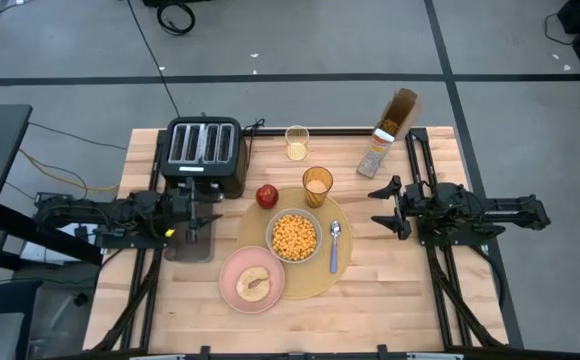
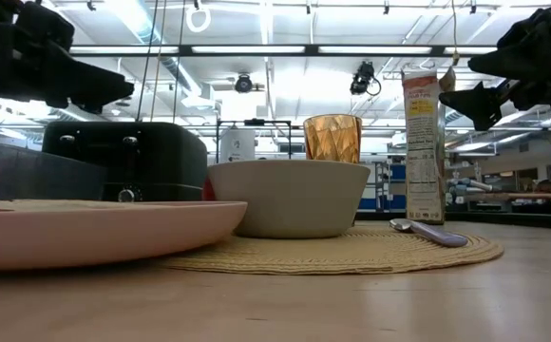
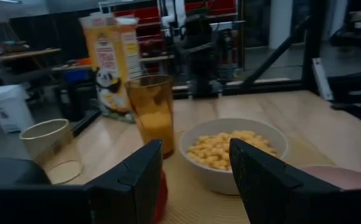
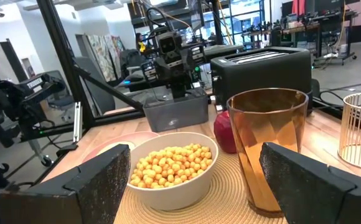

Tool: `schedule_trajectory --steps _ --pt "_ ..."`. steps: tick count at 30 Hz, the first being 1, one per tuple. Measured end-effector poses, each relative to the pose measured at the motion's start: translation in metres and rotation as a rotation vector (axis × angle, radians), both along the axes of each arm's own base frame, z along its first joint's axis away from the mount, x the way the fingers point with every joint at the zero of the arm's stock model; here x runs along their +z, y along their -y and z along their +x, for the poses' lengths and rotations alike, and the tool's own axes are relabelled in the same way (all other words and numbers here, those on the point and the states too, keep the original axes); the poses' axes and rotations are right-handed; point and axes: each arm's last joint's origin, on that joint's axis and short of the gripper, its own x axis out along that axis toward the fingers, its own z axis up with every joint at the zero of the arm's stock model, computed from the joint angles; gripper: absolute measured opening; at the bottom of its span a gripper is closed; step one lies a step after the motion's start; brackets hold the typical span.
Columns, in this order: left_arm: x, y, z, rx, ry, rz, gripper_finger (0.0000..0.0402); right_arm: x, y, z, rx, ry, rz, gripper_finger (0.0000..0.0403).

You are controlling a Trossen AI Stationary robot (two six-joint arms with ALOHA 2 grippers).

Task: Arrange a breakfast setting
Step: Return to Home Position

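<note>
The round tan placemat [image 1: 315, 280] lies mid-table. On it stand the white bowl [image 1: 294, 238], filled with yellow cereal, the amber glass [image 1: 317, 186] and the spoon [image 1: 335, 245], which lies flat. The pink plate [image 1: 252, 279] holds a piece of bread and overlaps the placemat's near left edge. The red apple [image 1: 267, 195] sits on the table at the placemat's far left edge. My left gripper [image 1: 213, 212] hangs open above the table, left of the setting, holding nothing. My right gripper [image 1: 378, 206] hangs open to the right, also holding nothing.
A black four-slot toaster [image 1: 203, 154] stands at the far left, and a grey box [image 1: 190, 243] sits under my left gripper. A clear glass [image 1: 297, 142] and a cereal box [image 1: 390, 135] stand at the far edge. Bare wood lies along the near edge.
</note>
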Motion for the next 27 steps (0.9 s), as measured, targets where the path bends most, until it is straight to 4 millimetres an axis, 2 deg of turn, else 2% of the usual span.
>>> schedule_trajectory --steps 27 --pt "0.0002 0.0001 0.0000 -0.007 0.006 -0.034 0.0192 0.0000 0.0000 0.0000 0.000 0.000 0.001 0.0360"
